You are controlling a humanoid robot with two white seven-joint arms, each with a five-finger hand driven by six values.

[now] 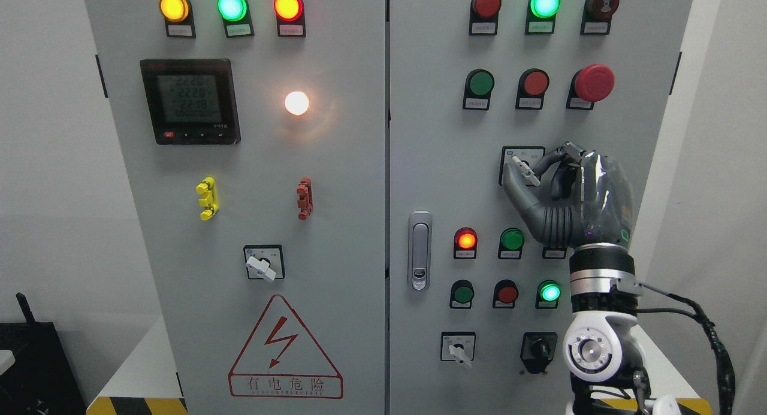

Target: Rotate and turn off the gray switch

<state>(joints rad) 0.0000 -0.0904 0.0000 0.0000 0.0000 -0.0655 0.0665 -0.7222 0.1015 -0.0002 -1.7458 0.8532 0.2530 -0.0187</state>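
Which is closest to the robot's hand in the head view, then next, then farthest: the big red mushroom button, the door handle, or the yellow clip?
From the right hand:
1. Big red mushroom button, above the hand, on the right door.
2. Door handle, left of the hand and lower, at the right door's edge.
3. Yellow clip, far left, on the left door.

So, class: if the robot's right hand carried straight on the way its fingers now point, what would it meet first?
The right hand points at the panel, fingers curled around the gray switch, so it would probably meet that switch's white lever first. Whether they already touch is unclear.
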